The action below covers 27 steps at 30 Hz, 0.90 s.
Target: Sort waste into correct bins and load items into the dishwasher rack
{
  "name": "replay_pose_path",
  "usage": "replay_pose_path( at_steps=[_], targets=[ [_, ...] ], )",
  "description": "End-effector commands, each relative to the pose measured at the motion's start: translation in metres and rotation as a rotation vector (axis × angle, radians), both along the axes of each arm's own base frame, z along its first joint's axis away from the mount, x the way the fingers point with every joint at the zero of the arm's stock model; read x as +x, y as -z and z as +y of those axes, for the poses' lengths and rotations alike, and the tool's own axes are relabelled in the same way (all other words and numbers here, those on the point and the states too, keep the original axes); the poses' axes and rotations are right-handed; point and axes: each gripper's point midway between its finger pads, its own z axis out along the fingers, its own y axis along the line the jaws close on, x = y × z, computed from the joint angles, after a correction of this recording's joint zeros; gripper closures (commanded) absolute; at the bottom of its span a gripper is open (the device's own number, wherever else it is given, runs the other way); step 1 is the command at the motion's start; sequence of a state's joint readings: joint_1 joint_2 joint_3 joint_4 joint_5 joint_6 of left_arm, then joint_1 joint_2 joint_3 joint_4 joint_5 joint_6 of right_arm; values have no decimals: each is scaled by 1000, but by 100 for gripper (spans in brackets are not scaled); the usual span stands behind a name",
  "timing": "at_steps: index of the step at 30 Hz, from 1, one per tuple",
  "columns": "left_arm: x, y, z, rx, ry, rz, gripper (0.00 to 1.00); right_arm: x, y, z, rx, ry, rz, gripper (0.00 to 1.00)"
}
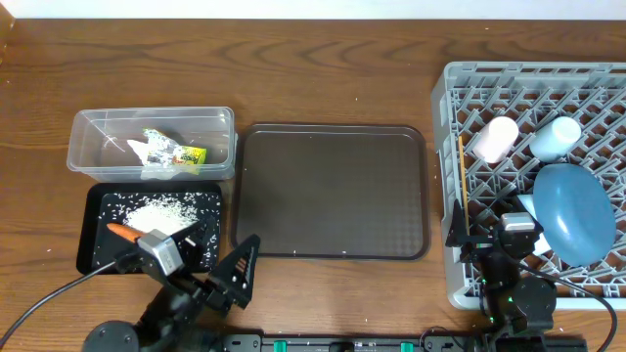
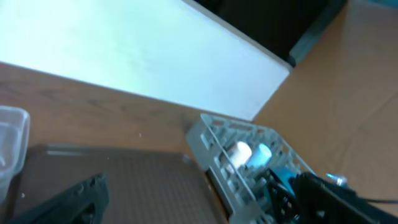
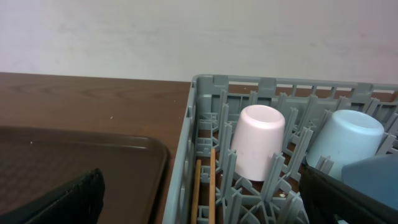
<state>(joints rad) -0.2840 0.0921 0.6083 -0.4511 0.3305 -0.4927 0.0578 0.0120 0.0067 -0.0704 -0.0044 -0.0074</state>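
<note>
Filling the right side of the brown wooden table (image 1: 323, 73), the large square grey plastic dishwasher rack (image 1: 518, 70) with its lattice of pegs is the biggest thing in view. Just left of it lies the dark brown rectangular serving tray (image 1: 333, 191), bare on top.

Inside the rack, the large round blue plate (image 1: 577, 210) leans in the near right part. At the table's left sit the clear plastic rectangular tub (image 1: 98, 142) and, touching its near side, the shallow black rectangular tray (image 1: 98, 249).

The right arm rests at the near edge; the left arm is moving. The left gripper (image 2: 199, 186) has its jaws spread wide and holds nothing, hanging above the gap between the black tray and the serving tray. The right gripper (image 3: 202, 180) is likewise spread wide and empty, above the rack's near left part.

A pinkish-white cup (image 1: 497, 139) and a light blue cup (image 1: 556, 137) stand upside down side by side in the rack's far half. Two thin wooden chopsticks (image 1: 462, 181) lie along the rack's left wall, inside it.

An orange carrot (image 1: 122, 233) and a heap of loose white rice grains (image 1: 161, 210) lie in the black tray. The yellow-green and silver snack wrapper (image 1: 186, 154) and the crumpled white tissue (image 1: 155, 161) lie together in the clear tub.
</note>
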Motion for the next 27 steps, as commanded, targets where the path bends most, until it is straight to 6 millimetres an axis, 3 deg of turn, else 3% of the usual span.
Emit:
replay_pose_path(
  at_steps=[1,17,27],
  targets=[
    [12,13,8,4,-67,-34,2,0,0,-2,14,9,0,1],
    [56,78,11,-8,-153,-67,2,0,0,-2,14,9,0,1],
    [70,117,7,-12,-152,-78,2,0,0,-2,14,9,0,1]
  ],
)
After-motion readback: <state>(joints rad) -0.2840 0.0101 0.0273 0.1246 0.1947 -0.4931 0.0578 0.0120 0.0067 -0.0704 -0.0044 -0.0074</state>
